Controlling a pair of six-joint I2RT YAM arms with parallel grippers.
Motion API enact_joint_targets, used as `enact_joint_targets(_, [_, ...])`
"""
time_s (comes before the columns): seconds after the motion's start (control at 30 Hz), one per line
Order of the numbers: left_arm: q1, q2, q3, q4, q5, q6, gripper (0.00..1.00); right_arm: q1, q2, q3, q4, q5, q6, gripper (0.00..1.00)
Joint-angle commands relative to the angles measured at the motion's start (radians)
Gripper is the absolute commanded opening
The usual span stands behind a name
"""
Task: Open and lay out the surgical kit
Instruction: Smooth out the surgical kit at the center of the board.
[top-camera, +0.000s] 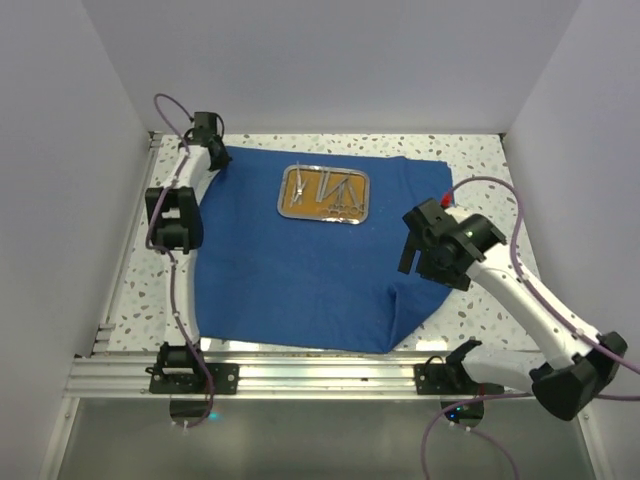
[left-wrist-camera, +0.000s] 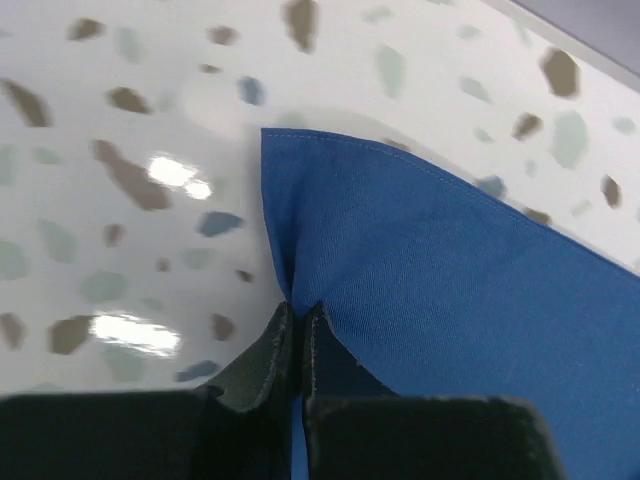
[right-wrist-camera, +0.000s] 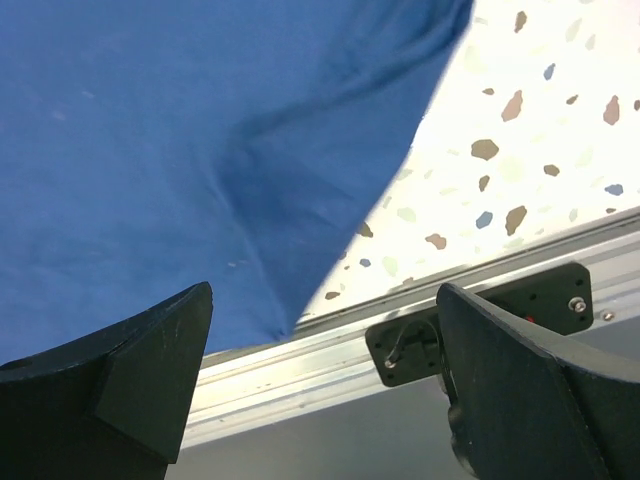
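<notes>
The left gripper is pinched onto the hem of the blue cloth wrap at its far-left corner. The right gripper hangs with jaws spread wide and empty over the near-right corner, which looks folded over, though I can't be sure. The steel tray of silvery instruments sits on the cloth near the table's far edge. A hard pull could drag the tray along and jolt the instruments, or the thin bite could slip.
</notes>
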Motion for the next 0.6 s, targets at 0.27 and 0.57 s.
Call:
enact_joint_targets(0.27, [0.125, -0.03, 0.011, -0.005, -0.199, -0.141, 0.0, 0.004, 0.358, 0.073, 0.306, -0.132, -0.173, 0.98])
enact_joint_targets(0.57, [0.127, -0.046, -0.033, 0.021, -0.162, -0.119, 0.0, 0.029, 0.659, 0.233, 0.309, -0.086, -0.23, 0.97])
